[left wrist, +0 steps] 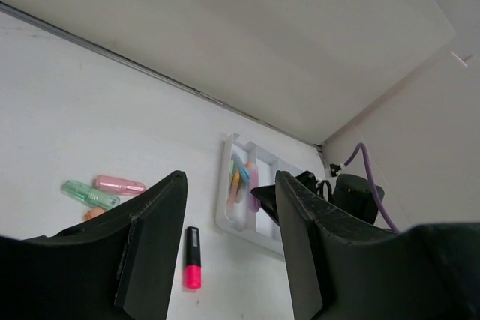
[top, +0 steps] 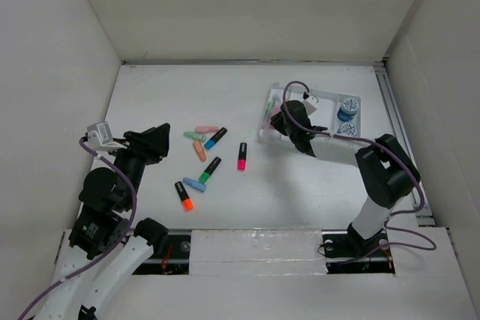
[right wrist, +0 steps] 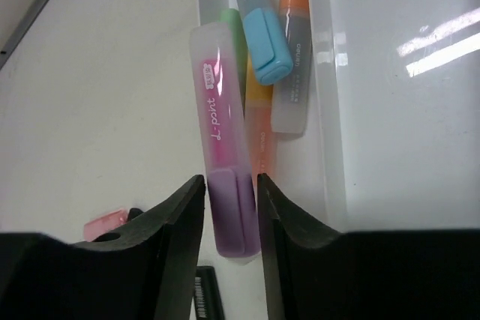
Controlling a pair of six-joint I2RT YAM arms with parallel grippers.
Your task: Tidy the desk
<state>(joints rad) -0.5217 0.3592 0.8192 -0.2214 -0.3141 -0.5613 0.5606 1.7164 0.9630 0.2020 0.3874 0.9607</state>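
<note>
Spanning top view: white matte counter (top: 300, 192), walls on three sides. Compartmented tray (top: 327, 107) at 2 o'clock. Left gripper (left wrist: 229, 185) at 9 o'clock, jaws partly open, holding nothing. Right gripper (right wrist: 231, 185) over tray's 9 o'clock compartment, releasing purple cap of pink highlighter (right wrist: 214, 103), stored highlighters (right wrist: 264, 43) beneath. Eight loose highlighters (top: 210, 168) scattered between centre and 9 o'clock. Round blue items (top: 347, 114) in tray too small to identify.

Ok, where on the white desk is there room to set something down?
The flat white desk is bare along the back wall, and from the pink-and-black highlighter to the near edge. Crowded: loose highlighters left of centre, and the white compartmented tray's left slot.
</note>
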